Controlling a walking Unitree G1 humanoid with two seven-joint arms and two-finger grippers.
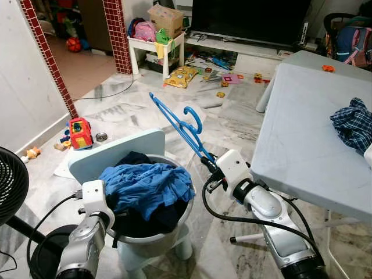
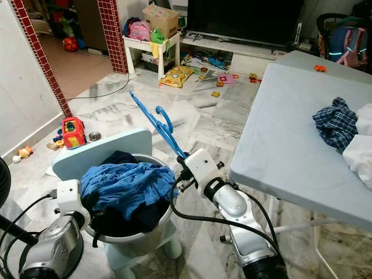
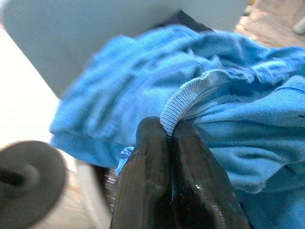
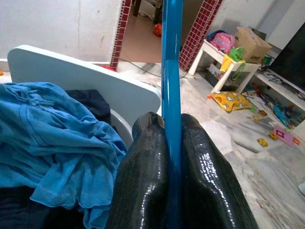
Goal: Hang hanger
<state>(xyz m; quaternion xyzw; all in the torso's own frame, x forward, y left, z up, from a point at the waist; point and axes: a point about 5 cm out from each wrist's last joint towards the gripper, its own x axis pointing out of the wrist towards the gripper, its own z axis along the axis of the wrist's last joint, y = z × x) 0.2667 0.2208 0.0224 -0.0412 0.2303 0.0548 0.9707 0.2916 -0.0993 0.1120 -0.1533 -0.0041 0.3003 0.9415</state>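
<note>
Right gripper: its black fingers are clamping the bar of the blue hanger, one on each side of it.
Blue hanger: it is standing tilted in the air above the marble floor, rising from the gripper toward 11 o'clock, its hook curling at about mid-length. It is sitting between the basin and the table, at 1 o'clock of the basin.
Left gripper: its fingers are pinching the ribbed hem of the blue shirt, closed tight on the cloth at the basin's 9 o'clock edge.
Blue shirt: it is lying heaped over darker clothes in the white basin.
Basin: it is resting on a pale blue stool, whose back is rising behind it.
Table: it is standing at 3 o'clock of the basin, carrying a crumpled plaid cloth near its far right edge.
Surroundings: toys are lying scattered on the floor at 12 o'clock; a red toy is sitting at 10 o'clock.
</note>
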